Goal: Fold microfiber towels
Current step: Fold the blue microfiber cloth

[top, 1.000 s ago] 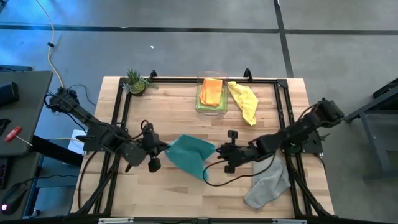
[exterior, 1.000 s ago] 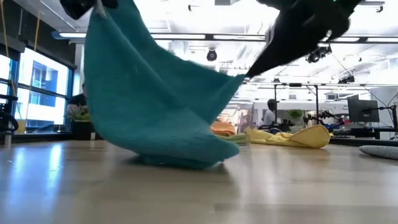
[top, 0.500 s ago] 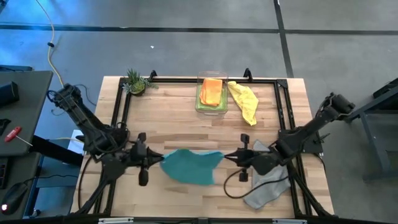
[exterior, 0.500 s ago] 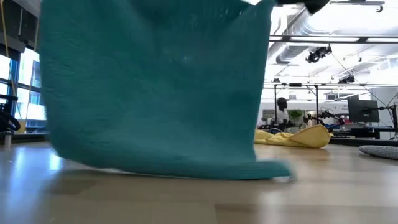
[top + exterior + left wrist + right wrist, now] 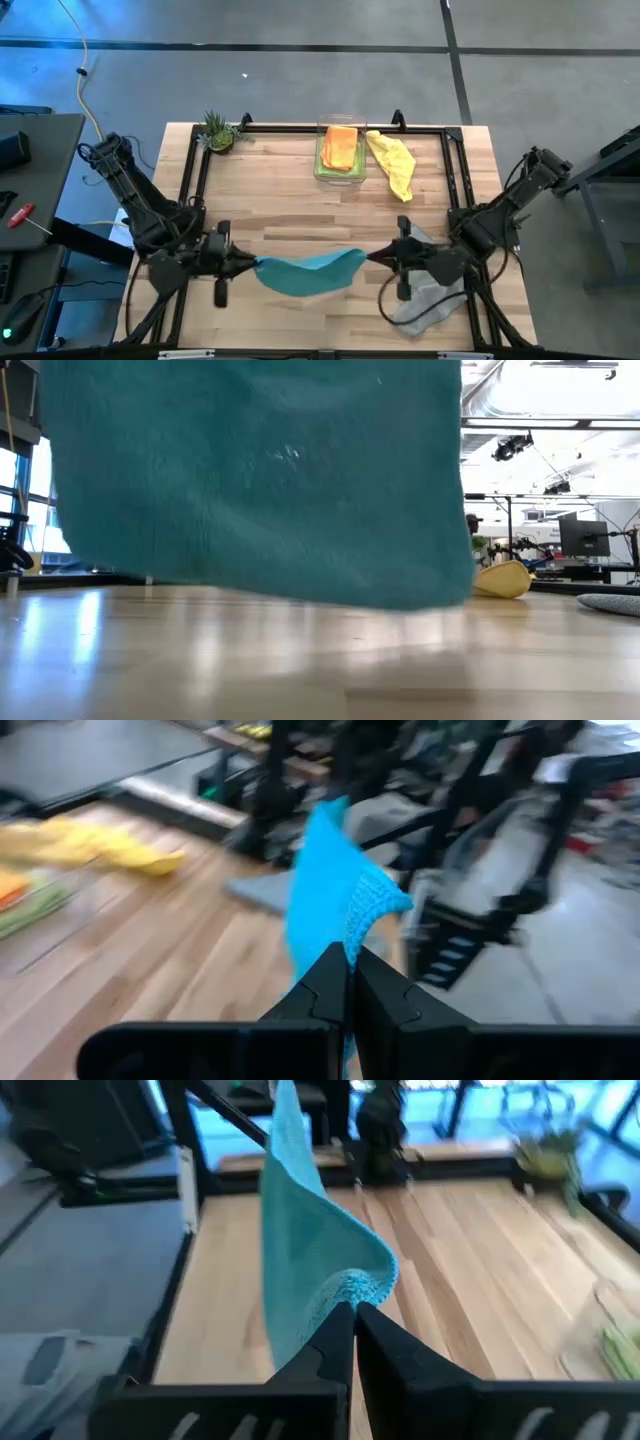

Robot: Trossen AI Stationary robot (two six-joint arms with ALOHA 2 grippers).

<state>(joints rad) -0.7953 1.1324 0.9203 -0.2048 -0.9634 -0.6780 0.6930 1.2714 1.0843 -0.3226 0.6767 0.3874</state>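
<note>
Left gripper (image 5: 247, 265) pinching shut on one corner of the teal towel (image 5: 305, 271); right gripper (image 5: 372, 257) clamping the opposite corner. Hanging stretched between both, lifted clear of table (image 5: 270, 190) near its front edge. Counting five towels: one teal, one grey (image 5: 428, 305) beneath the right arm, one yellow (image 5: 392, 163), one orange (image 5: 340, 146) atop one lime green (image 5: 322, 165) in the bin (image 5: 340, 172).

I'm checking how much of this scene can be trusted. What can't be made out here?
- Low view: the teal towel fills much of the frame, hiding the bin; both end effectors are out of frame.
- High view: the grey towel lies partly under the right arm.
- High view: how many towels sit in the clear bin is unclear beneath the orange towel.
- Left wrist view: background blurred.
</note>
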